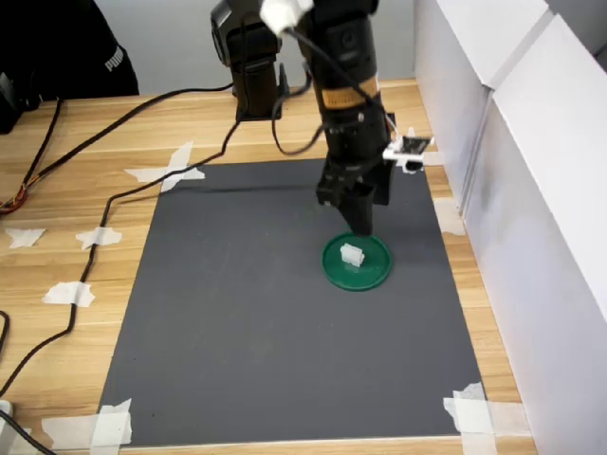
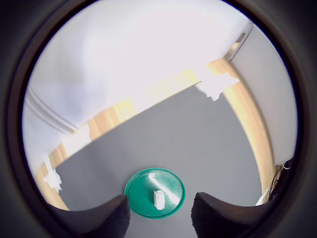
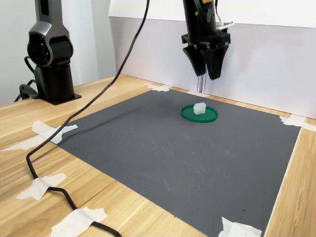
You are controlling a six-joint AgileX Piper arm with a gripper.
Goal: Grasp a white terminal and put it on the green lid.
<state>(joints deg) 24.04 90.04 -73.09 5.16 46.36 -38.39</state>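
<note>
The green lid [image 1: 357, 263] [image 2: 154, 193] [image 3: 199, 113] lies flat on the dark grey mat, toward the first exterior view's right. The white terminal [image 1: 352, 254] [image 2: 159, 199] [image 3: 199, 108] sits on the lid, free of any grip. My gripper [image 1: 363, 220] [image 2: 161, 218] [image 3: 207, 73] hangs well above the lid, open, with nothing between its black fingers. In the wrist view both finger pads frame the lid from above.
The grey mat [image 1: 237, 313] is taped at its corners to a wooden table. A black cable [image 1: 104, 209] trails across the table's left in the first exterior view. White walls [image 1: 531, 190] close in on the right. A black arm base [image 3: 49, 54] stands at the second exterior view's left.
</note>
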